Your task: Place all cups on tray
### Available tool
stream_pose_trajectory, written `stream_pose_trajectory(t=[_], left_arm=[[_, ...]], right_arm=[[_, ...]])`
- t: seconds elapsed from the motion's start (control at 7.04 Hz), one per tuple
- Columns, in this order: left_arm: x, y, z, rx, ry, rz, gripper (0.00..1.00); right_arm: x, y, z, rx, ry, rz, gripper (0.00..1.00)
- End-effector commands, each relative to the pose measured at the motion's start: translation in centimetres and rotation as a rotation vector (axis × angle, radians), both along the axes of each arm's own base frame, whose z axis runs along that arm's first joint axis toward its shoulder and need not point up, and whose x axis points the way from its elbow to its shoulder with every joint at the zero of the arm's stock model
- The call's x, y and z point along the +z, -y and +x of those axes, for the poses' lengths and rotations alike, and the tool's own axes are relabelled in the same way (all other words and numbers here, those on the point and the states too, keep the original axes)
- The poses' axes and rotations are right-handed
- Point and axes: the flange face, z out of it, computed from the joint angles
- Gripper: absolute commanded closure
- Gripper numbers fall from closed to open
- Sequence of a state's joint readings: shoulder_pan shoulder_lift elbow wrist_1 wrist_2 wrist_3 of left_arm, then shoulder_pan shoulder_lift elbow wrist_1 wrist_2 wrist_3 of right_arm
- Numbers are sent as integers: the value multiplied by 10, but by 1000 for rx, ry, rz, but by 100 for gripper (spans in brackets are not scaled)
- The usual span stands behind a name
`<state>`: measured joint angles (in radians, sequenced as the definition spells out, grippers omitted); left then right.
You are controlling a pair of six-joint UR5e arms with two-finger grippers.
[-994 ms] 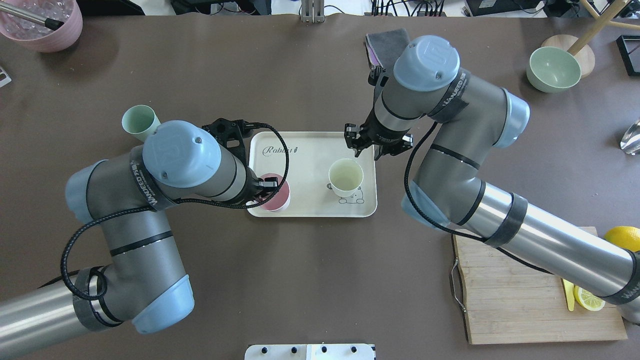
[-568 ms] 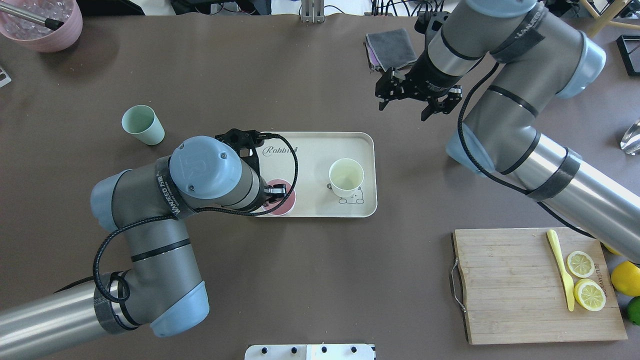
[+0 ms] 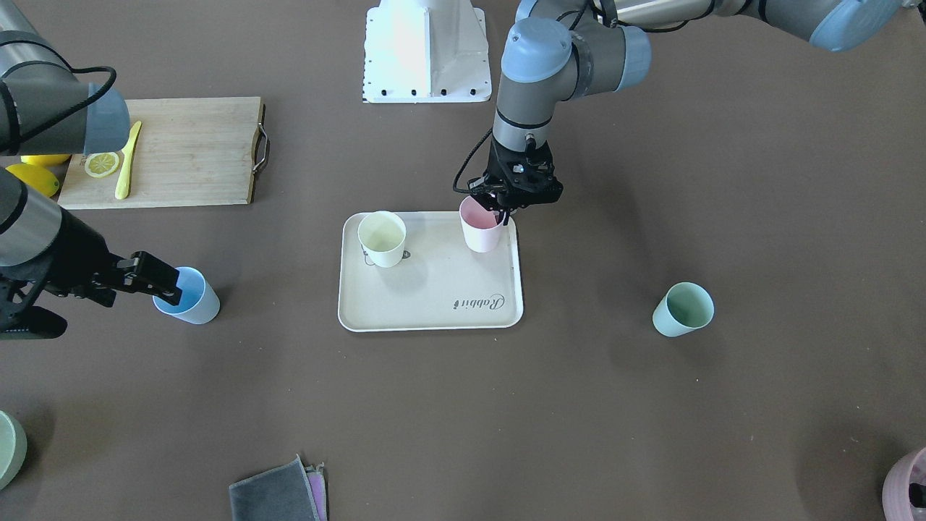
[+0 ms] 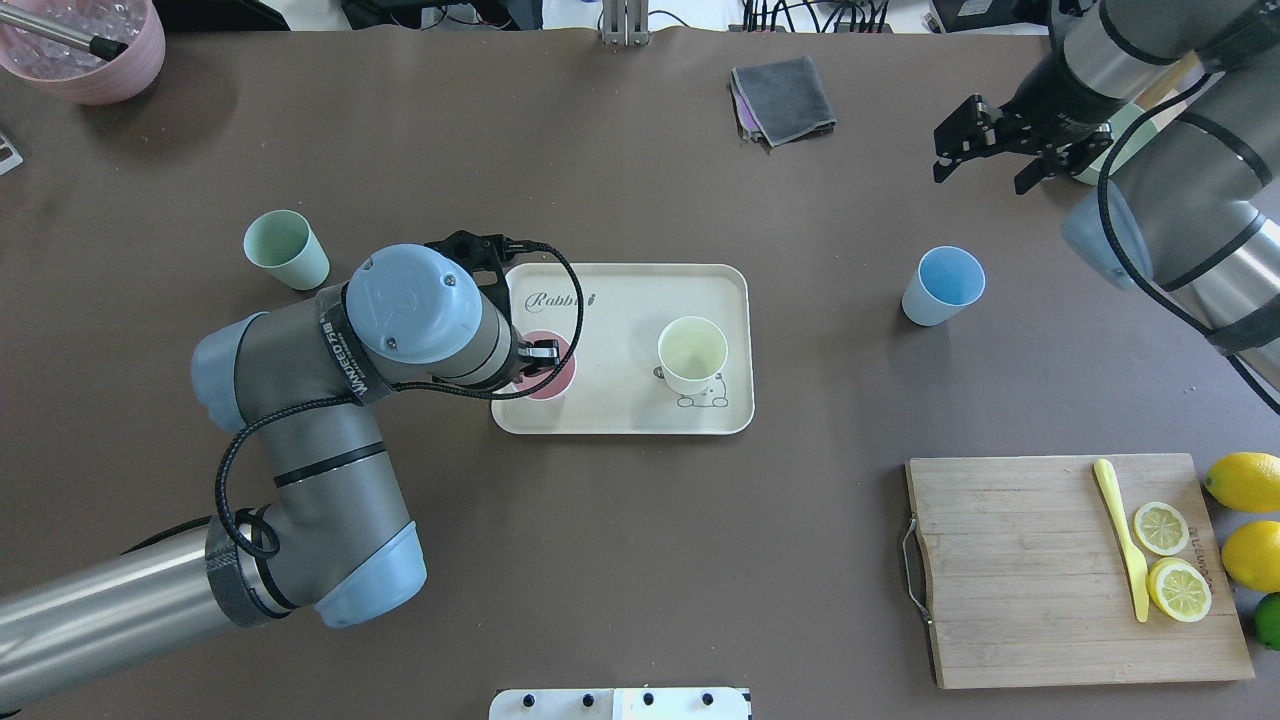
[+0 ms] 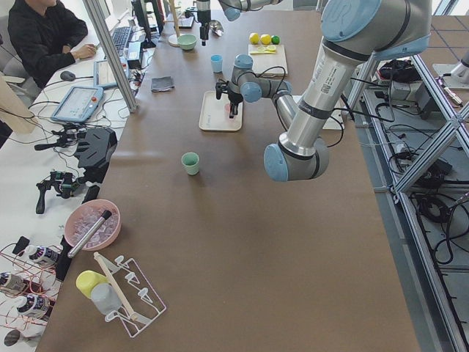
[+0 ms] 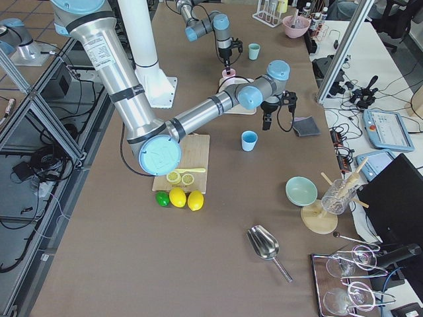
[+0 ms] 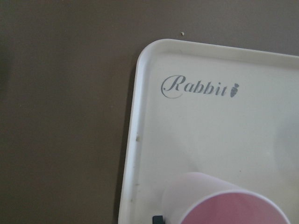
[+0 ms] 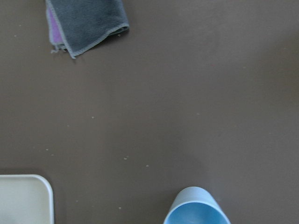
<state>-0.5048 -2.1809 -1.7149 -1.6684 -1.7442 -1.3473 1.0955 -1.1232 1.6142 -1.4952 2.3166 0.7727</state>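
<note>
The cream tray lies mid-table. The pale yellow cup stands on its right part. The pink cup stands at its near left corner, partly under my left wrist. My left gripper is shut on the pink cup's rim; the left wrist view shows that cup on the tray. The light blue cup stands on the table right of the tray. My right gripper is open and empty, raised beyond it. The mint cup stands left of the tray.
A folded grey cloth lies at the far middle. A wooden cutting board with lemon slices and a yellow knife is at the near right, whole lemons beside it. A mauve pot is far left. A sage dish is far right.
My right arm swung away from the tray's far right corner to the far right, which uncovered the blue cup. My left gripper shifted slightly over the tray with the pink cup.
</note>
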Motion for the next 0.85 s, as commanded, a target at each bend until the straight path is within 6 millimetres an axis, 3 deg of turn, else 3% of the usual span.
stream_pose_trajectory(t=[0.0, 0.14, 0.28, 0.43, 0.71], left_arm=[[3, 16, -2, -47, -14, -24, 61], [2, 23, -8, -60, -16, -23, 18], [-1, 32, -19, -69, -22, -22, 2], [-7, 46, -36, -78, -34, -30, 2], [-14, 68, -73, -50, -59, -21, 2]], right_arm=[[33, 8, 13, -10, -66, -2, 0], [51, 8, 8, -18, -81, -24, 0], [64, 0, 1, -29, -95, -37, 0], [76, -9, -2, -37, -105, -49, 0], [74, -28, -31, -45, -85, -46, 0]])
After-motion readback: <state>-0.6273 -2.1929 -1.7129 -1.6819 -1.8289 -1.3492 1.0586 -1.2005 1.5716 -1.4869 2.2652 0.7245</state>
